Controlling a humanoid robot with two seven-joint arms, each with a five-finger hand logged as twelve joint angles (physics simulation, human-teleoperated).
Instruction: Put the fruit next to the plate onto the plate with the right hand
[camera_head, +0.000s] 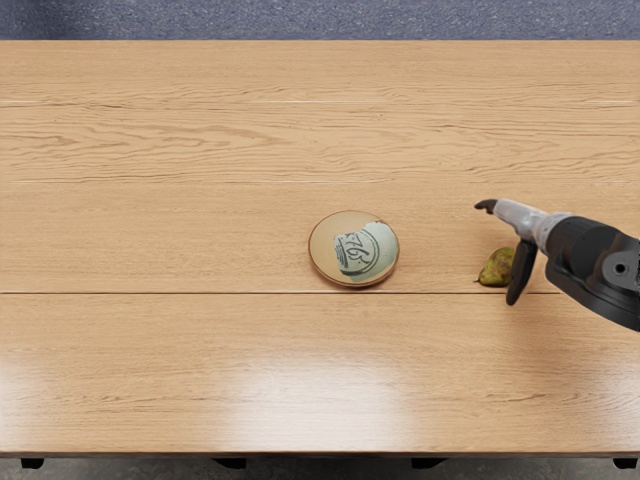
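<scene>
- Wood table (200, 340) filled the view; plate (353, 249) sat mid-table, no fruit on it.
- Fruit (495, 268) lay well rt of the plate, on the table, just beside a dark finger. Small & rounded; prob. would roll away if nudged.
- Right hand (540, 235) reached in low from the rt edge, fingers spread, holding nothing.

One plate (321, 250), one pear (496, 268), one robot hand (533, 233) and one wooden table (200, 350) in view
</scene>
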